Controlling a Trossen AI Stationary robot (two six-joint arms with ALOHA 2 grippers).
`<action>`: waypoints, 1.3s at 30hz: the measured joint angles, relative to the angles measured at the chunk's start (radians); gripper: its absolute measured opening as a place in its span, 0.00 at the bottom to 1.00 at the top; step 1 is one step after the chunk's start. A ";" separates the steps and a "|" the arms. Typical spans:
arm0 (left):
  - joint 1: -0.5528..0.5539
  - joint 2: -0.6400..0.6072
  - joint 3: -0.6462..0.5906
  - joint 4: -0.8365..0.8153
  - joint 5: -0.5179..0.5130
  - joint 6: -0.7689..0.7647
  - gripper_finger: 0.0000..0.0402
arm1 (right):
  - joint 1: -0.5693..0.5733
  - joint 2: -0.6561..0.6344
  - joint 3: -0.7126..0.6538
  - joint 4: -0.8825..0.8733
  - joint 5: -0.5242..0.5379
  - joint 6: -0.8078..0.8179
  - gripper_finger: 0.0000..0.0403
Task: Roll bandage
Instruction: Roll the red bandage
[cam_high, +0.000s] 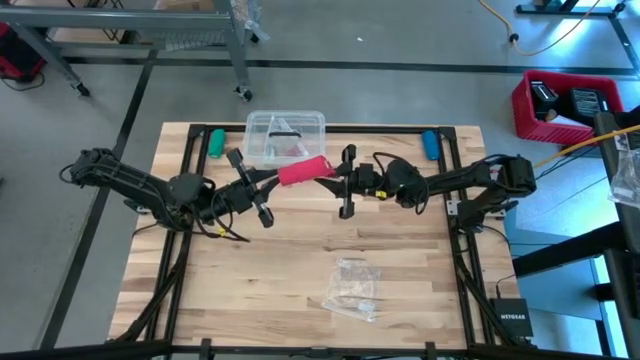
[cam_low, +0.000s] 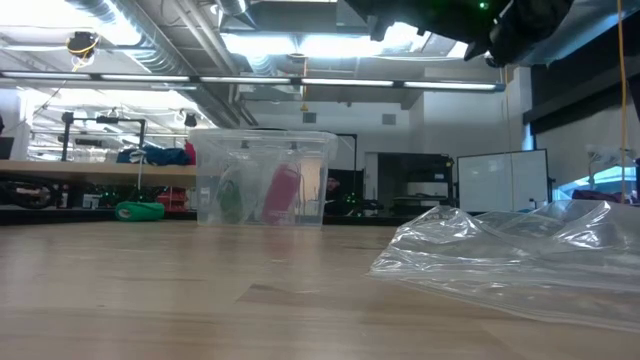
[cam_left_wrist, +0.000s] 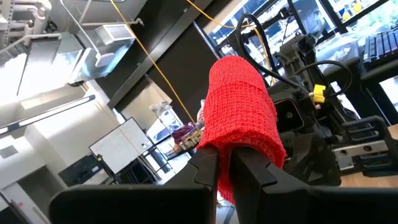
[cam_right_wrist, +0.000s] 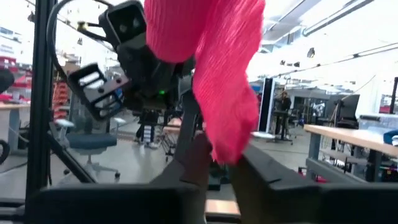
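Left claw (cam_high: 268, 181) first: your left arm reaches in from the left edge of the bench (cam_high: 300, 290), and its fingers (cam_left_wrist: 208, 171) are pinched tight on the near end of the bandage (cam_high: 303, 171). From the left wrist you see the bandage as a thick red roll standing up out of that pinch, its weave plain to see.

Moving right, the bandage hangs in the air between your two arms, above the bench and just in front of the clear box (cam_high: 285, 136), which sits at the far edge. Beside the box on its left lies a green object (cam_high: 216, 143).

Next comes your right claw (cam_high: 334, 172), reaching in from the right edge. Its fingers (cam_right_wrist: 198, 163) stand narrow around the loose pink end of the bandage, which drops down between them; you cannot tell from the wrist whether they actually clamp the cloth.

Farther right, a blue object (cam_high: 430, 144) lies near the far corner. Toward you, a crumpled clear wrapper (cam_high: 352, 288) rests on the bench, well apart from both claws.
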 joint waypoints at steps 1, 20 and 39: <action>0.000 0.000 0.000 0.000 0.000 0.000 0.04 | 0.000 0.000 0.000 -0.002 0.000 -0.005 0.10; 0.018 -0.003 0.000 0.019 -0.057 0.078 0.04 | 0.092 -0.099 0.000 -0.235 0.048 0.005 0.01; 0.084 0.000 0.000 -0.172 -0.081 0.012 0.04 | 0.132 -0.107 -0.001 -0.246 0.088 0.033 0.01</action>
